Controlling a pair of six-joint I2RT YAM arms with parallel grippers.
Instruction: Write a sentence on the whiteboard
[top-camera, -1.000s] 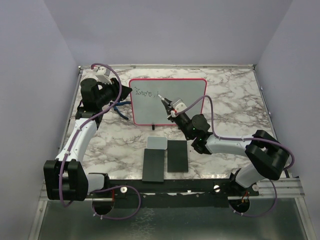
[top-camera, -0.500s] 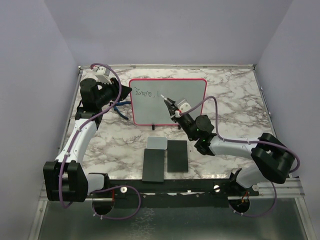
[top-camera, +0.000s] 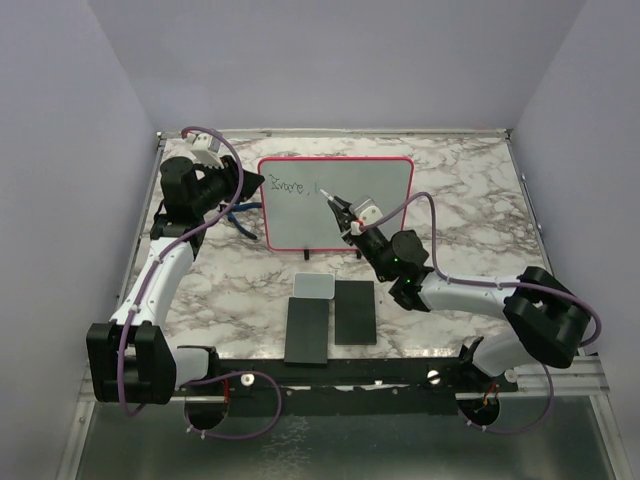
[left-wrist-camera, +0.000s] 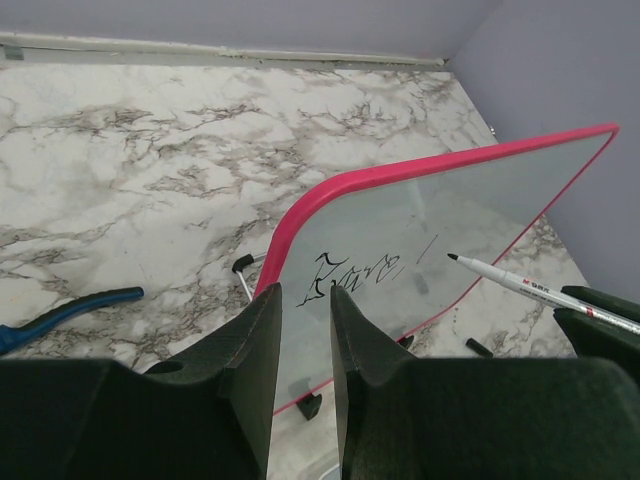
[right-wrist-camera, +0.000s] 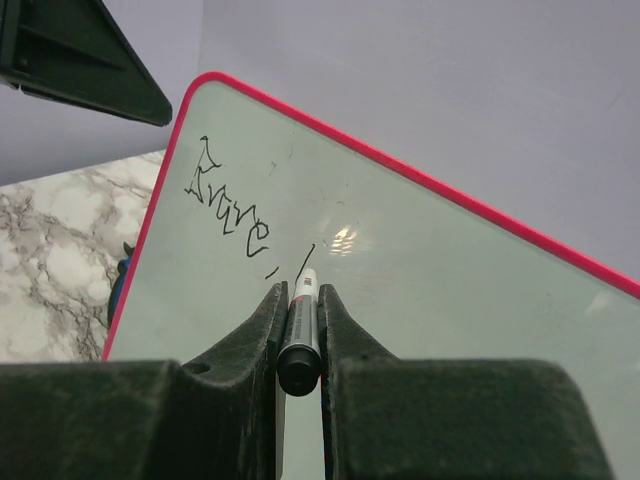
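Note:
The whiteboard (top-camera: 370, 205) with a red-pink rim stands tilted at the back middle of the table. It also shows in the left wrist view (left-wrist-camera: 440, 200) and the right wrist view (right-wrist-camera: 450, 300). The sentence (top-camera: 288, 187) is one dark word and a short stroke near the board's upper left (left-wrist-camera: 360, 272) (right-wrist-camera: 225, 205). My right gripper (top-camera: 350, 222) (right-wrist-camera: 300, 295) is shut on a white marker (top-camera: 332, 203) (right-wrist-camera: 303, 320) (left-wrist-camera: 520, 287), whose tip is just right of the stroke. My left gripper (top-camera: 243, 195) (left-wrist-camera: 303, 295) is by the board's left rim, its jaws narrowly apart with nothing between them.
A small grey-white pad (top-camera: 314, 286) and two black slabs (top-camera: 306, 330) (top-camera: 354, 312) lie in front of the board. A blue-handled tool (top-camera: 238, 218) (left-wrist-camera: 60, 315) lies left of the board. The board's black feet (top-camera: 305, 254) rest on the marble. Walls close the sides and back.
My right arm has shifted slightly to the right. The marker tip has slid slightly down and right, off the short stroke. The left arm has not moved.

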